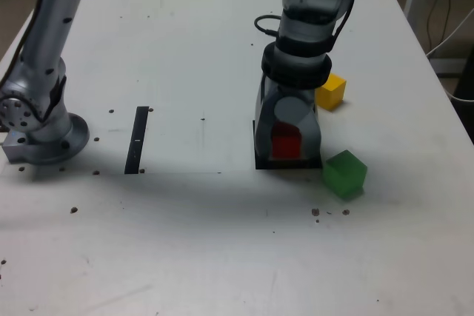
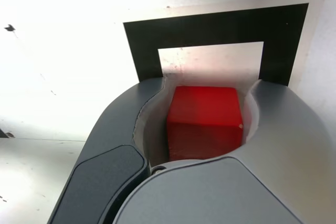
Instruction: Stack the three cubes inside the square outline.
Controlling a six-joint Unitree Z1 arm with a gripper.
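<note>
My gripper (image 1: pixel 287 153) stands upright over the square outline (image 1: pixel 261 163), a black frame with a white centre (image 2: pixel 210 24). The red cube (image 1: pixel 286 146) sits between the two grey jaws, low inside the outline, and it fills the gap in the wrist view (image 2: pixel 205 119). The jaws hug both its sides, and I cannot make out whether they still press on it. The yellow cube (image 1: pixel 331 91) lies just behind the gripper toward the exterior view's right. The green cube (image 1: pixel 344 174) lies tilted at the outline's front right corner, close to the jaw.
A narrow black strip (image 1: pixel 137 140) lies on the white table toward the exterior view's left. The arm's grey base (image 1: pixel 37 127) stands at the far left edge. A black cable (image 1: pixel 265 26) loops behind the wrist. Small dark specks dot the table.
</note>
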